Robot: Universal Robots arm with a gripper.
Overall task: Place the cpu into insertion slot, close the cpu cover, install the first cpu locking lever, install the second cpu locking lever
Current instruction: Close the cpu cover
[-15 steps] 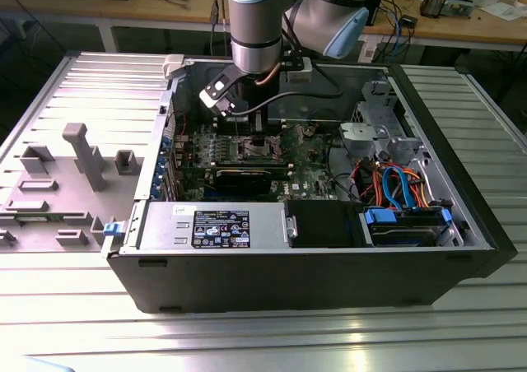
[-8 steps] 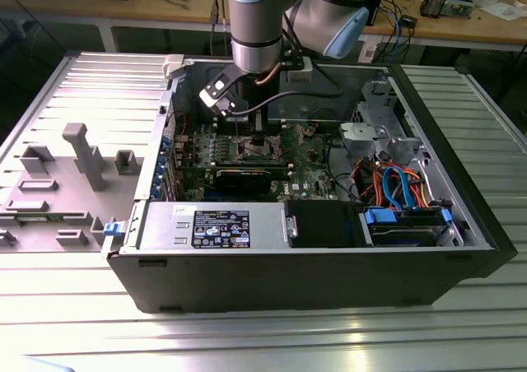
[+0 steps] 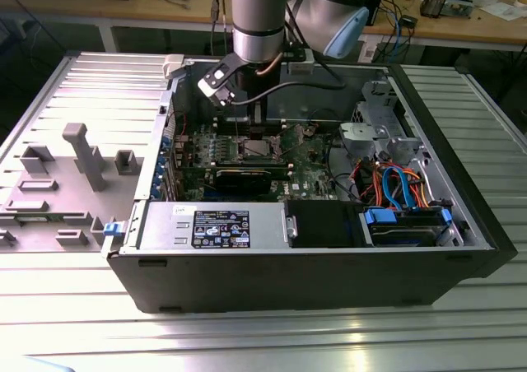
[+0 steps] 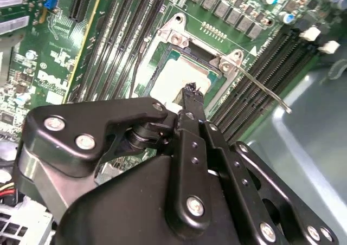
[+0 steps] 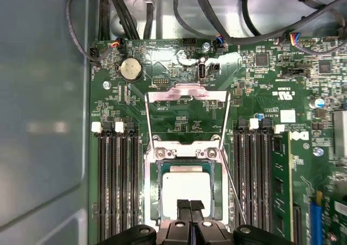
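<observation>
**Chip's in the socket, cover flipped open**

Quick status. The cpu (image 5: 187, 182) is sitting flat in the insertion slot (image 5: 158, 185), silvery top face up, with the slot's dark border showing around it in both wrist views. The cpu cover (image 5: 187, 96) is swung open, off the chip, and through its big square window you just see green board. One thin locking lever (image 5: 233, 188) is unlatched too. In the second wrist view it pokes out at an angle (image 4: 260, 88) past the memory slots (image 4: 255, 77).

The gripper (image 5: 190, 206) is right at the edge of the cpu, tips just over its rim. Its two black fingers (image 5: 183, 207) look pressed together with nothing between them, so clenched on air as far as I can see. Whether the tips actually touch the chip, can't tell. The second wrist view gives the same story: the gripper tip (image 4: 191, 96) ends right over the chip (image 4: 173, 77).

From the exterior view, the arm (image 3: 259, 26) drops straight down into the open computer case (image 3: 329, 281), over the motherboard (image 3: 313, 154) in the far half of the case. The slot (image 3: 254, 148) sits right under it. A grey power supply (image 3: 210, 226) lies along the near wall, with blue and orange cables (image 3: 395, 183) bunched toward the exterior view's right. A grey fixture tray (image 3: 74, 166) sits outside the case on the exterior view's left.
</observation>
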